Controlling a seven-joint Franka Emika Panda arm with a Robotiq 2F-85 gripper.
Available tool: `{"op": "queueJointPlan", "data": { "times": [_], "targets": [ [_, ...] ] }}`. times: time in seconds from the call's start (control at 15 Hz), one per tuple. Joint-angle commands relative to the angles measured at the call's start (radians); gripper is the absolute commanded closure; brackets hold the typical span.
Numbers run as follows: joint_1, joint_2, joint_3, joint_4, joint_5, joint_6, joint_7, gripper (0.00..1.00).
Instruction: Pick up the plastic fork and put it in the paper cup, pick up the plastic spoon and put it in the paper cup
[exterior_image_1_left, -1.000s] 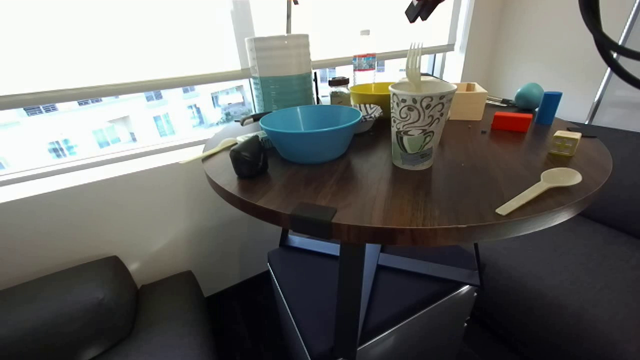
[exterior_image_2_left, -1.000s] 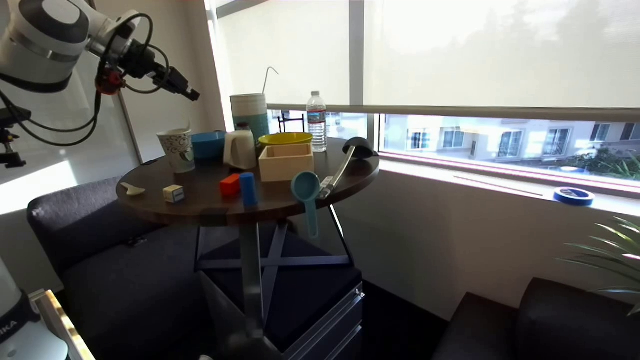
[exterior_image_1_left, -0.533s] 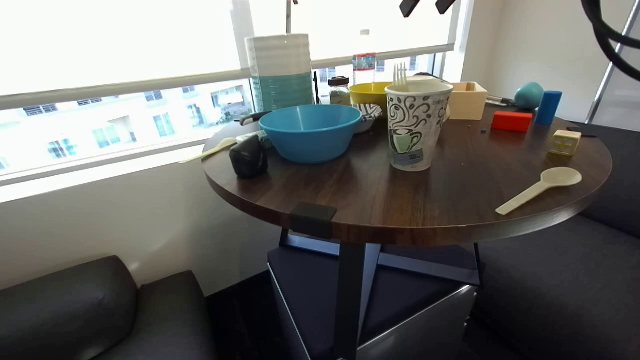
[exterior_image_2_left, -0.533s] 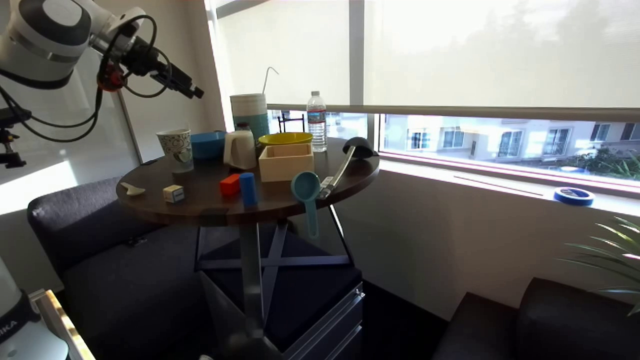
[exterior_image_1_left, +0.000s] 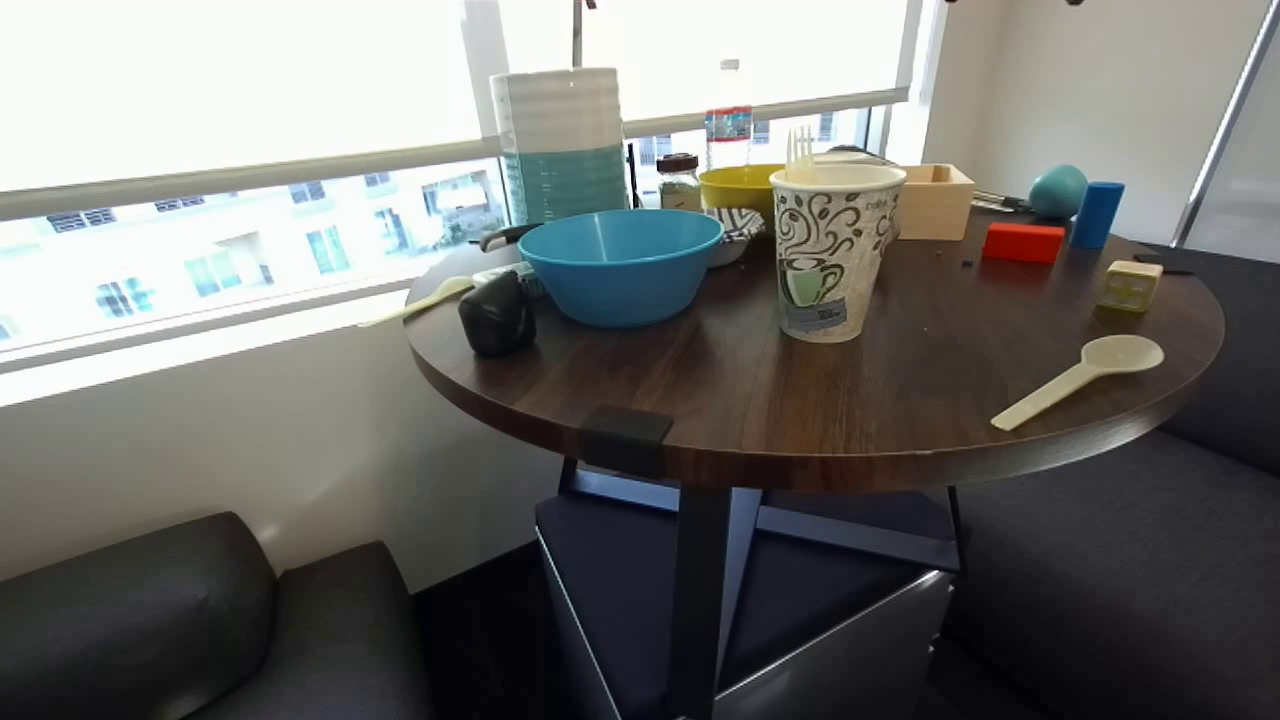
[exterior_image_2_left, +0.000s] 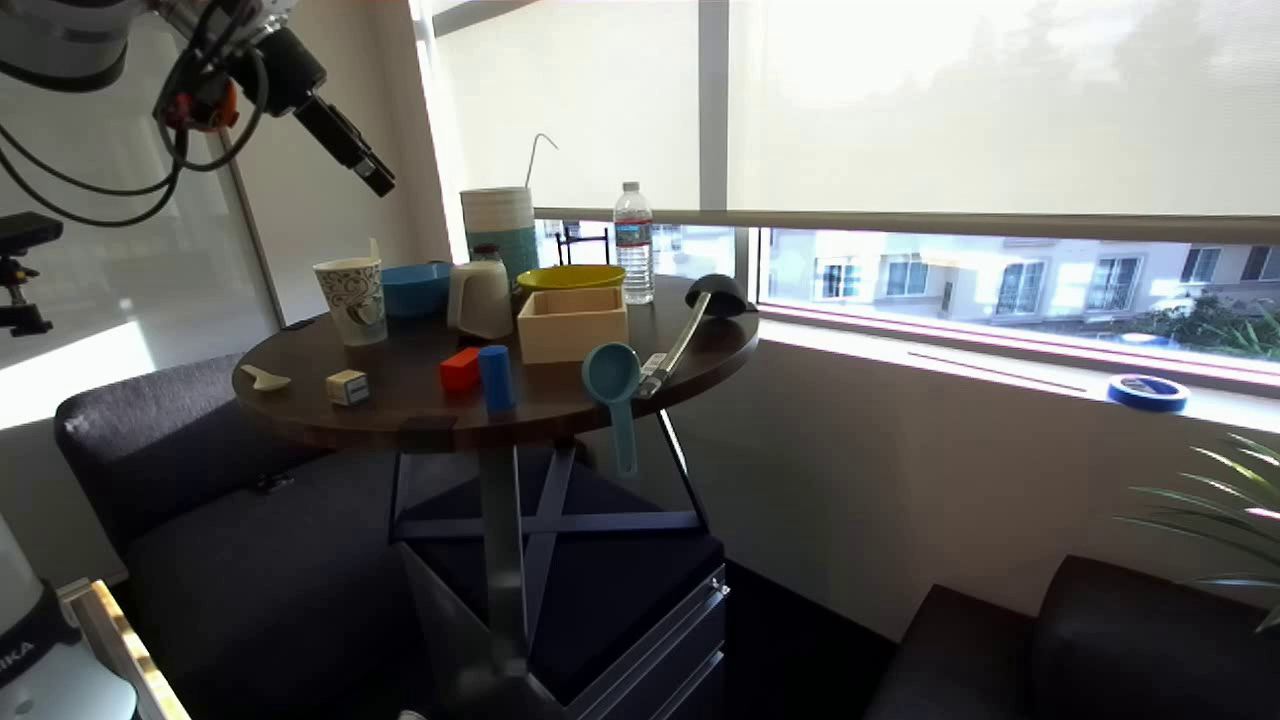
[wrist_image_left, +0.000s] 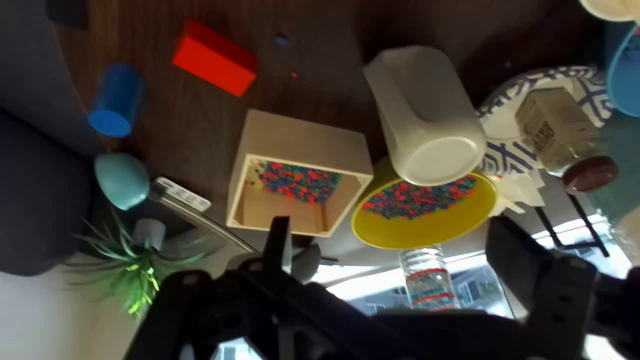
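The paper cup (exterior_image_1_left: 835, 250) stands upright on the round table, its green and dark pattern showing in both exterior views. Inside it the plastic fork (exterior_image_1_left: 800, 155) leans on the rim, tines up; its lower part is hidden by the cup wall. The plastic spoon (exterior_image_1_left: 1120, 354) lies flat near the table edge, apart from the cup. High over the table hangs my gripper (exterior_image_2_left: 380, 178), touching nothing. Only its fingertips peek in at the top of one exterior view; the other shows the whole gripper. In the wrist view the gripper (wrist_image_left: 390, 222) has its fingers wide apart with nothing between them.
A blue bowl (exterior_image_1_left: 620, 270) and yellow bowl (wrist_image_left: 425, 225) sit behind the cup, with a cream pitcher (exterior_image_2_left: 480, 298) and wooden box (exterior_image_2_left: 572, 325). Nearer the spoon are a small yellow cube (exterior_image_1_left: 1130, 287), red block (exterior_image_1_left: 1023, 243) and blue cylinder (exterior_image_1_left: 1097, 215). A water bottle (exterior_image_2_left: 633, 245) rises behind.
My gripper has opened and moved away from above the cup, tilting further downward. The fork has tipped over to lean on another part of the rim, and the cup has shifted slightly.
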Motion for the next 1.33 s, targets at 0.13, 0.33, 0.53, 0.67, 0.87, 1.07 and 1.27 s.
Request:
{"op": "queueJointPlan", "data": {
  "times": [0.13,0.33,0.53,0.67,0.87,1.07,1.27],
  "targets": [
    [0.001,-0.020,-0.057,0.006,0.094,-0.290,0.048,0.00],
    [0.022,0.010,-0.084,-0.026,0.154,-0.384,0.068,0.00],
    [0.046,0.043,-0.109,-0.058,0.247,-0.438,0.063,0.00],
    [0.056,0.065,-0.126,-0.079,0.311,-0.466,0.062,0.00],
    [0.074,0.091,-0.165,-0.102,0.417,-0.501,0.039,0.00],
    [0.054,0.092,-0.146,-0.102,0.383,-0.485,0.042,0.00],
    [0.067,0.111,-0.147,-0.103,0.424,-0.504,0.070,0.00]
  ]
}}
